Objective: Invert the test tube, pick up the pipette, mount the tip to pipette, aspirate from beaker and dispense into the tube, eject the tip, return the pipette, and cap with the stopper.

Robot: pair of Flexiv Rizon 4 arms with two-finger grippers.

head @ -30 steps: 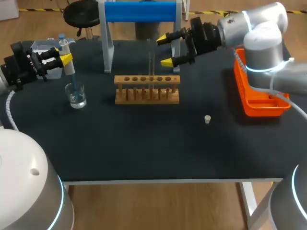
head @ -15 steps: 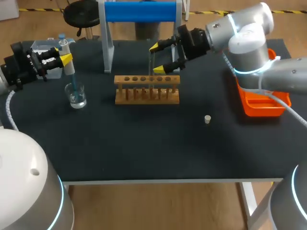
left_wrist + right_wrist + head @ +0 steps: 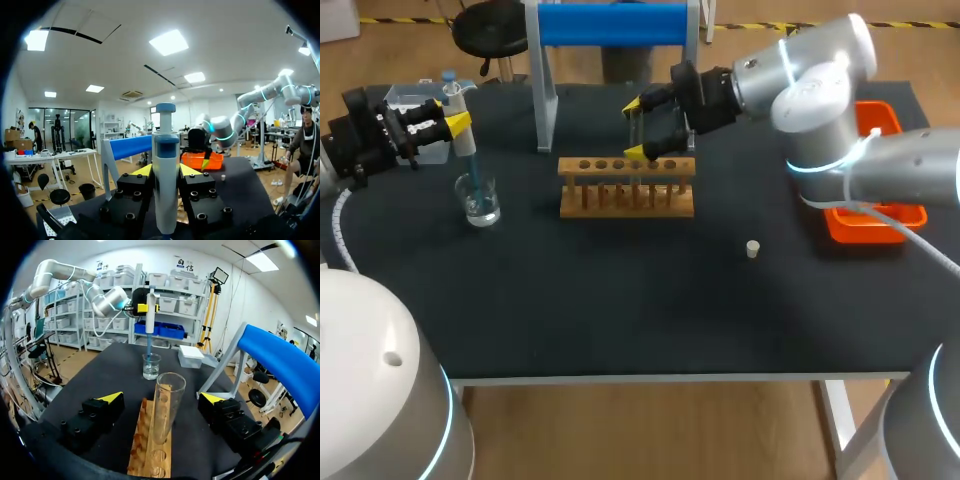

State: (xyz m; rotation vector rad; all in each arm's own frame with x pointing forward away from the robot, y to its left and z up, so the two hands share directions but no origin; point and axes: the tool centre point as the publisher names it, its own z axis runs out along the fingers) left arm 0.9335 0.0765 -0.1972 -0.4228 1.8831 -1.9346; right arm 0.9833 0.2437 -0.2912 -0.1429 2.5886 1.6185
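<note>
A clear test tube point(image 3: 635, 166) stands upright, mouth up, in the wooden rack point(image 3: 626, 187). My right gripper point(image 3: 635, 128) is open with its yellow tips on either side of the tube's upper part, not touching. The right wrist view shows the tube point(image 3: 167, 405) midway between the spread fingers of the gripper point(image 3: 162, 399). My left gripper point(image 3: 456, 118) is shut on the pipette point(image 3: 468, 158), held upright with its blue tip down in the glass beaker point(image 3: 479, 201). In the left wrist view the pipette point(image 3: 165, 185) fills the gripper point(image 3: 165, 171). A small white stopper point(image 3: 752, 248) lies on the mat.
An orange tray point(image 3: 868, 222) sits at the right edge, partly behind my right arm. A clear tip box point(image 3: 413, 100) is at the far left behind the left gripper. A blue-topped stand point(image 3: 610, 25) rises behind the rack.
My right arm has swung left from beside the orange tray until its open fingers straddle the test tube. The left arm and pipette have stayed still.
</note>
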